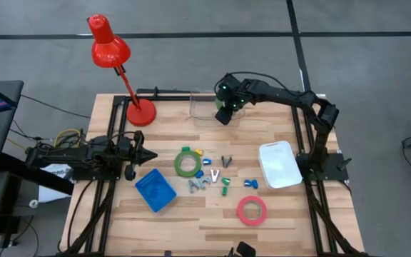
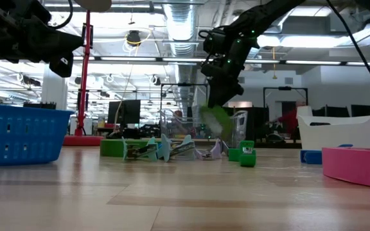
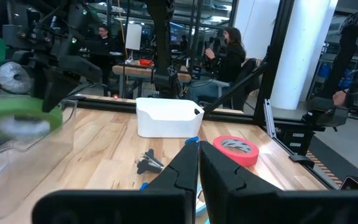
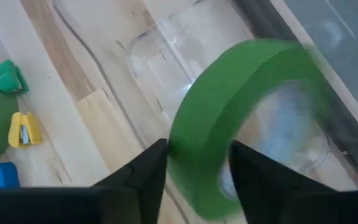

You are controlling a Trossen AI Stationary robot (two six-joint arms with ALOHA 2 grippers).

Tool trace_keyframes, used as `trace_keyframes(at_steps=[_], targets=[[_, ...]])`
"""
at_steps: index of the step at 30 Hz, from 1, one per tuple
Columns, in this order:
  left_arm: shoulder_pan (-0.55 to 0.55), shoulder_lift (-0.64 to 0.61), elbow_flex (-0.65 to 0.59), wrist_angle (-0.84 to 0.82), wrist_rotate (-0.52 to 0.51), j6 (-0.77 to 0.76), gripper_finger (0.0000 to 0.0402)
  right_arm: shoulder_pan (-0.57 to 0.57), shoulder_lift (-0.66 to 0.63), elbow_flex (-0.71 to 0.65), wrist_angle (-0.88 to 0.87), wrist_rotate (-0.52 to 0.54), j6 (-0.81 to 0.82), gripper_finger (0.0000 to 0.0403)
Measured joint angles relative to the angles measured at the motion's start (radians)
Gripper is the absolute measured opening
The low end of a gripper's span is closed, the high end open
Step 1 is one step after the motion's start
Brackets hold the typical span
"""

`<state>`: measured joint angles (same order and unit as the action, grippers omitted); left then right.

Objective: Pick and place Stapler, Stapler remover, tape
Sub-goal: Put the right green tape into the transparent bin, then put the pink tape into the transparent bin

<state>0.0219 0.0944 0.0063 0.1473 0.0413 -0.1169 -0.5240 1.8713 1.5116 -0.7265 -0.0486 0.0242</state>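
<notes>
- One green tape ring [image 4: 247, 118], blurred, sits between the parted fingers of the right gripper [image 4: 194, 163], over the clear container [image 1: 204, 107]; whether it is gripped cannot be told.
- Left gripper [image 3: 197, 163] clenched, empty, beside the blue basket [image 1: 155, 190].

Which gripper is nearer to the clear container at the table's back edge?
Right. The right gripper hangs directly over the clear container; the left gripper waits by the left edge.

Pale planked wood table [image 1: 212, 214], clear glossy plastic bin [image 4: 166, 56], matt green tape [image 4: 229, 118]
</notes>
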Motion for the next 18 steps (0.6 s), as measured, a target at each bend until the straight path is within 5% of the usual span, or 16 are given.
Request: trace_keyframes(at_steps=[8, 18], targets=[[0.000, 0.000, 0.000, 0.006, 0.000, 0.000, 0.0008, 0.007, 0.000, 0.000, -0.002, -0.001, 0.002, 0.0247], [0.000, 0.000, 0.000, 0.012, 0.000, 0.000, 0.0008, 0.043, -0.018, 0.000, 0.000, -0.004, -0.003, 0.0255]])
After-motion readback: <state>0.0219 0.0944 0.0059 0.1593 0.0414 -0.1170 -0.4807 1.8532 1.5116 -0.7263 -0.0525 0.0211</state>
